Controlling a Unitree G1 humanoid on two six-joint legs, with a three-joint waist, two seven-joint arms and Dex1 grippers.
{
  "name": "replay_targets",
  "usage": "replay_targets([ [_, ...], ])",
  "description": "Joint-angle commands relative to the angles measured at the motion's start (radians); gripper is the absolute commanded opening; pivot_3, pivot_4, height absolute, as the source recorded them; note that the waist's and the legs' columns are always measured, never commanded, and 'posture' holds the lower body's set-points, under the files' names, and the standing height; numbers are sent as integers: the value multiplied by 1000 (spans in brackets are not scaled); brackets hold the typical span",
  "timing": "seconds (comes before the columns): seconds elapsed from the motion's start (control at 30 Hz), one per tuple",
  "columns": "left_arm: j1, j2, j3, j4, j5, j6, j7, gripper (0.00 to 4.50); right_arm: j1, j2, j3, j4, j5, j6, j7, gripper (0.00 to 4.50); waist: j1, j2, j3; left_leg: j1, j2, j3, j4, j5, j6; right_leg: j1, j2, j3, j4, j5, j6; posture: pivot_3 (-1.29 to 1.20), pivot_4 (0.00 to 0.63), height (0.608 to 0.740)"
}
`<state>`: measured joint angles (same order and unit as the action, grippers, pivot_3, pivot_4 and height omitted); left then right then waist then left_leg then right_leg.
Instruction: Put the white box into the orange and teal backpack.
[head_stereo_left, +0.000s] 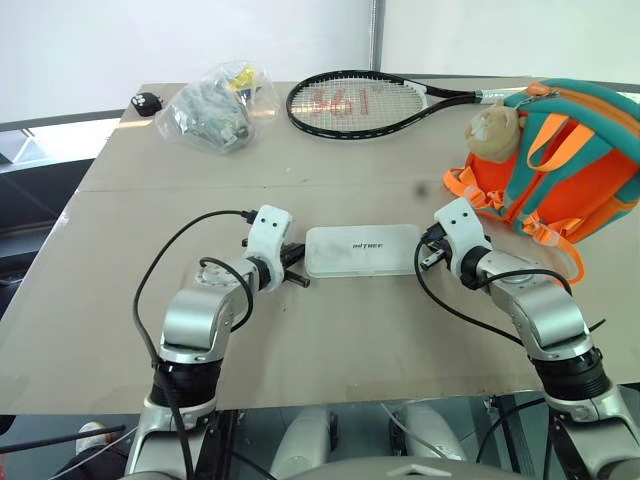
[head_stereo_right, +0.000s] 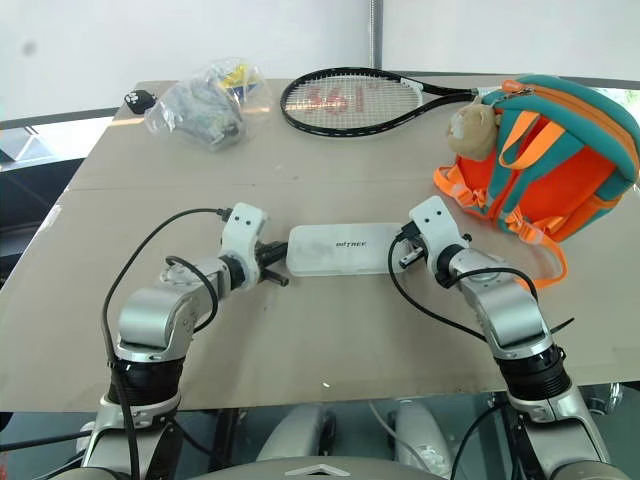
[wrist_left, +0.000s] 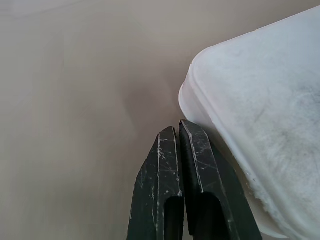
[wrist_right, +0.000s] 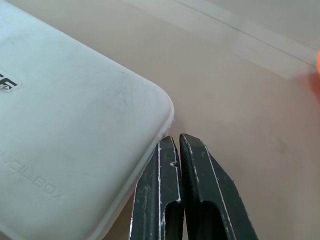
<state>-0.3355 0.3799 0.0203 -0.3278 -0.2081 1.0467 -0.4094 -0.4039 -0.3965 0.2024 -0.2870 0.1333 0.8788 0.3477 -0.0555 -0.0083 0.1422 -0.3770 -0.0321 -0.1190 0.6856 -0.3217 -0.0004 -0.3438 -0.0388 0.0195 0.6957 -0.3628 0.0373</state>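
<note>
Both pairs of jaws are pressed together with nothing pinched between them. The left gripper (head_stereo_left: 298, 266) sits left of centre in the head view, its black fingers (wrist_left: 175, 185) lying against the left end of the white box (head_stereo_left: 362, 250); the left wrist view shows the closed tips right at the box's rounded corner. The right gripper (head_stereo_left: 428, 256) sits right of centre, at the box's right end, and the right wrist view shows its shut fingers (wrist_right: 182, 190) beside the other rounded corner.

The white box lies flat at the middle of the frame on the tan table (head_stereo_left: 330, 350), its long side running left to right, dark lettering on top, bracketed by the two grippers.

The orange and teal backpack (head_stereo_left: 565, 165) stands at the right edge of the frame, well above and right of the box, with a tan plush toy (head_stereo_left: 493, 130) on its left side. A black tennis racket (head_stereo_left: 360, 102) lies at top centre, and a clear plastic bag (head_stereo_left: 212, 108) of items at upper left.
</note>
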Motion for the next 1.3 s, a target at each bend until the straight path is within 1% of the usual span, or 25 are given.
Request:
replay_targets([
  [0.03, 41, -10, -52, 1, -15, -46, -19, 131, -21, -4, 67, 2, -15, -77, 61, 0, 1, 0, -1, 0, 0, 0, 0, 0, 0, 0, 0, 0, 0, 0, 0, 0, 150, 740],
  [0.13, 58, -18, -39, 30, -18, -98, -25, 131, -7, -11, 62, 23, -27, -102, 74, 0, 3, 1, -1, 1, 0, 1, 0, 0, 0, 1, 0, 1, 0, 0, 0, 0, 150, 740],
  [0.17, 56, -24, -19, 39, -22, -104, -19, 342, -3, -14, 58, 21, -30, -104, 77, 0, 4, 1, -1, 1, 0, 1, 0, 0, 0, 1, 0, 1, 0, 0, 0, 0, 150, 740],
  [0.23, 51, -15, 2, 48, -36, -122, -40, 929, 4, -17, 47, 14, -33, -104, 79, 0, 8, 1, -2, 2, 0, 1, -1, 0, 0, 1, 0, 1, 0, 0, 0, 0, 150, 740],
  [0.27, 47, -7, 20, 48, -48, -125, -52, 1284, 9, -22, 39, 4, -32, -102, 83, 0, 9, 1, -2, 2, 0, 1, -1, 0, 0, 1, 0, 1, 0, 0, 0, 0, 150, 740],
  [0.3, 44, 4, 37, 47, -65, -124, -71, 1751, 12, -27, 30, -5, -30, -99, 85, 0, 9, 1, -2, 2, 0, 1, -1, 0, 0, 1, 0, 1, 0, 0, 0, 0, 150, 740],
  [0.33, 42, 13, 63, 47, -89, -119, -91, 1948, 16, -31, 21, -15, -27, -99, 89, 0, 9, 1, -2, 2, 0, 1, -1, 0, 0, 1, 0, 1, 0, 0, 0, 0, 150, 740],
  [0.37, 42, 24, 92, 49, -117, -114, -112, 2540, 21, -35, 10, -25, -21, -101, 96, 0, 9, 1, -2, 2, 0, 1, -1, 0, 0, 1, 0, 1, 0, 0, 0, 0, 150, 740],
  [0.4, 42, 40, 118, 51, -143, -107, -136, 3024, 25, -40, -1, -35, -15, -101, 104, 0, 9, 1, -2, 2, 0, 1, -1, 0, 0, 1, 0, 1, 0, 0, 0, 0, 150, 740],
  [0.47, 43, 75, 154, 56, -188, -88, -181, 3866, 32, -50, -17, -50, -9, -97, 119, 0, 9, 1, -1, 2, 0, 1, -1, 0, 0, 0, 0, 1, 0, 0, 0, 0, 150, 740],
  [0.53, 39, 150, 218, 83, -271, -32, -275, 4356, 40, -69, -46, -73, 10, -84, 142, 0, 10, 1, -1, 1, 0, 1, -1, 0, 0, 0, 0, 1, 0, 0, 0, 0, 150, 740],
  [0.6, 20, 201, 277, 128, -347, 33, -339, 4356, 46, -97, -56, -87, 16, -83, 164, 0, 11, 1, -1, 0, 0, 0, -1, 0, 0, -1, 0, 0, 0, 0, 0, 0, 150, 740],
  [0.67, 17, 267, 298, 178, -436, 133, -422, 4356, 48, -123, -58, -92, 15, -86, 177, 0, 11, 1, -1, 0, 0, -1, -1, 0, 0, -1, 0, -1, -1, 0, 0, 0, 150, 740],
  [0.73, 10, 303, 322, 218, -507, 229, -461, 4356, 47, -140, -60, -96, 14, -86, 182, 0, 11, 1, -1, 0, 0, -2, -2, 0, 0, -1, -1, -1, -1, 0, 0, 0, 150, 740],
  [0.8, -21, 297, 370, 248, -583, 357, -447, 4356, 47, -157, -64, -100, 12, -80, 184, 0, 14, 1, -1, 0, -1, -3, -2, 0, 0, -1, -1, -2, -1, 0, 0, 0, 150, 740],
  [0.87, -40, 287, 391, 264, -619, 434, -428, 4356, 48, -164, -64, -106, 16, -74, 184, 0, 15, 1, -1, -1, -1, -5, -1, 0, 0, -1, -1, -4, -1, 0, 0, 0, 150, 740],
  [0.93, -47, 263, 387, 277, -615, 455, -390, 4356, 48, -160, -56, -114, 22, -64, 184, 0, 14, 1, -1, -1, -1, -5, -1, 0, 0, -1, -1, -4, -1, 0, 0, 0, 150, 740],
  [1.07, -45, 181, 388, 287, -613, 507, -321, 4356, 46, -152, -10, -117, 14, -50, 189, 0, 11, 1, -1, -1, -1, -4, -1, 0, 0, -1, -1, -3, -1, 0, 0, 0, 150, 740],
  [1.17, -15, 152, 357, 291, -594, 488, -290, 4356, 38, -142, 21, -116, 13, -42, 198, 0, 11, 1, -1, 0, -1, -4, -1, 0, 0, 0, -1, -3, 0, 0, 0, 0, 150, 740],
  [1.3, -11, 91, 353, 309, -595, 475, -255, 4356, 22, -126, 77, -104, 7, -38, 218, 0, 17, 2, -3, 0, -2, -4, -1, 0, 0, 1, -2, -3, -1, 0, 0, 0, 150, 740],
])
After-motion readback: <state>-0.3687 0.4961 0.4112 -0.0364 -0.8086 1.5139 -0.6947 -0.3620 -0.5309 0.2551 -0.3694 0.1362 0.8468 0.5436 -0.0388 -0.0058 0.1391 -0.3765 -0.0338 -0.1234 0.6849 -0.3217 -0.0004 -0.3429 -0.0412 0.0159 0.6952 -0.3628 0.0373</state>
